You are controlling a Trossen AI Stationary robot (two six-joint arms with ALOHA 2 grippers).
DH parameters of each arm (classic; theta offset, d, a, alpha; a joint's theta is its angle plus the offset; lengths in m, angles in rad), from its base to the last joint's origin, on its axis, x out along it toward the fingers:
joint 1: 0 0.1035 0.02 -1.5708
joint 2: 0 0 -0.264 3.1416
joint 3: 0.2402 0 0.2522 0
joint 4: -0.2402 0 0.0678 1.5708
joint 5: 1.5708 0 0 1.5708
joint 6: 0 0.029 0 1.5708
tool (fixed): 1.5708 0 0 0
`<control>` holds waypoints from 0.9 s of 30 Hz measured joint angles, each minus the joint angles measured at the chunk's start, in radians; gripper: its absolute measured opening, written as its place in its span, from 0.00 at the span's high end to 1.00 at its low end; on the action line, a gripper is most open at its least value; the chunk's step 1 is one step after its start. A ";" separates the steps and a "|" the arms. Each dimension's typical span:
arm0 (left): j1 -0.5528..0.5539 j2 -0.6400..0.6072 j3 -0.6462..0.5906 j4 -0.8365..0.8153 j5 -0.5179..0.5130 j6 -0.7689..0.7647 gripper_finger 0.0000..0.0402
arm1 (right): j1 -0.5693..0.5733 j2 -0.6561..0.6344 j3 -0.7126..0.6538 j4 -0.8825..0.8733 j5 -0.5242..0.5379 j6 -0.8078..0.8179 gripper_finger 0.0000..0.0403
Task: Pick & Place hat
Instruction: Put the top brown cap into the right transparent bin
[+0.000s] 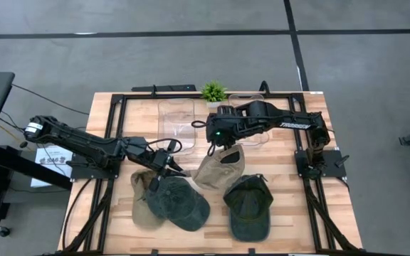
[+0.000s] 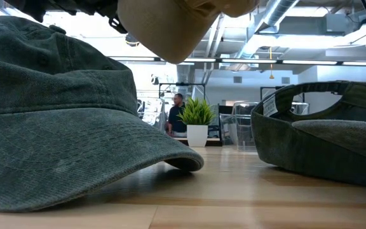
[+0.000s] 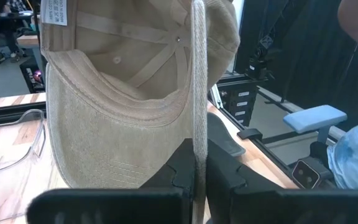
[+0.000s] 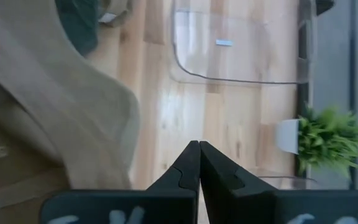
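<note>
While the left gripper pinches it, the tan hat (image 1: 219, 168) hangs, brim slanting toward the left arm.

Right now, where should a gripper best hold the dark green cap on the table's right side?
Grip the dark green cap by its upturned rim, coming down from above: it lies crown-down, so the rim stands free as a thin edge. The left gripper is shut on the tan cap.
</note>
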 joint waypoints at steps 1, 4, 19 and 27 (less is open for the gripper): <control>0.000 0.000 0.000 0.000 0.000 0.000 0.96 | -0.001 0.000 0.000 -0.002 0.013 -0.003 1.00; 0.000 0.000 0.000 0.000 0.000 0.000 0.96 | -0.007 0.000 0.000 -0.005 0.056 -0.009 1.00; 0.000 0.000 0.001 0.000 0.000 0.000 0.96 | -0.040 0.000 0.001 0.069 0.491 -0.015 1.00; 0.000 0.000 0.001 -0.001 0.000 0.000 0.96 | -0.044 -0.014 0.086 0.147 1.053 -0.045 1.00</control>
